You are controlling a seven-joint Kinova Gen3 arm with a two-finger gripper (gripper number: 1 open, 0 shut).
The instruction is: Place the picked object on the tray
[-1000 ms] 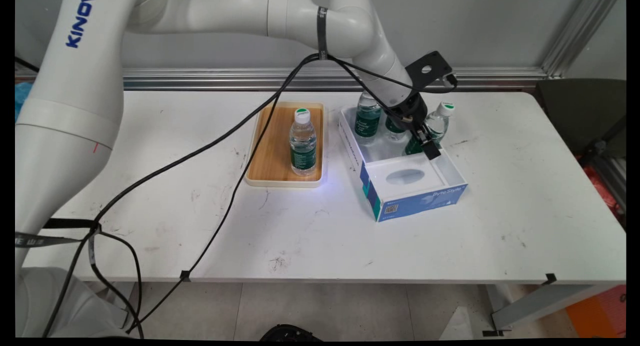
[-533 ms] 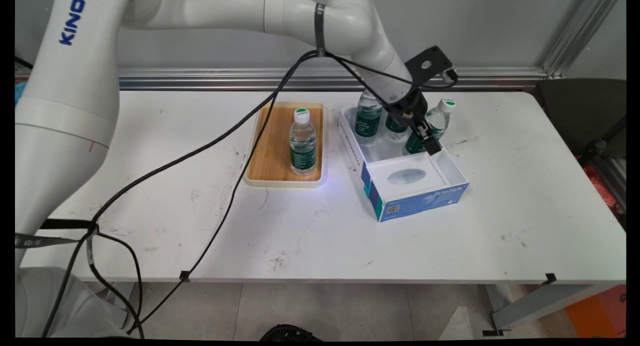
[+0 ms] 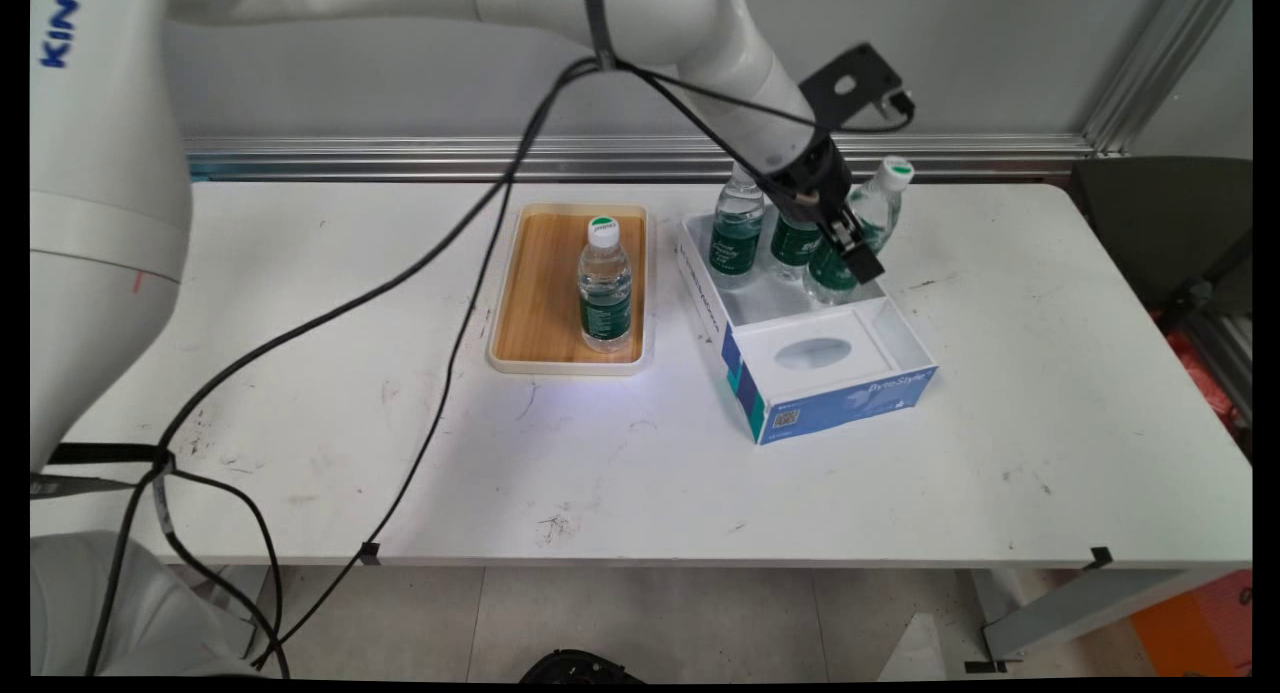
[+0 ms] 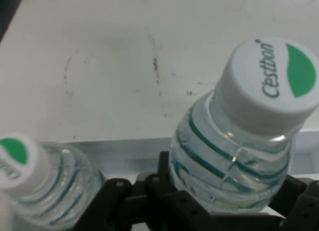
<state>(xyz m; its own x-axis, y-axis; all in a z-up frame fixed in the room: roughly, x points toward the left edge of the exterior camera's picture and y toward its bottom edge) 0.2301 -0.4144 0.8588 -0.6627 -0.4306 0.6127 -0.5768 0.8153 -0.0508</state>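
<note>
1. A blue-and-white box is being shown right of a wooden tray.
2. A tilted water bottle is being clamped over the box's far end, cap leaning right.
3. The gripper fingers are being pressed on its label.

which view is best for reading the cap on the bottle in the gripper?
Hand view: the held bottle's cap is large at the upper right, Cestbon lettering legible. Main view shows that cap only as a small white-green dot above the gripper.

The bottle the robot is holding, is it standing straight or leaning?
Leaning. The bottle in the gripper slants, its cap tipped right, unlike the upright bottle on the tray.
</note>
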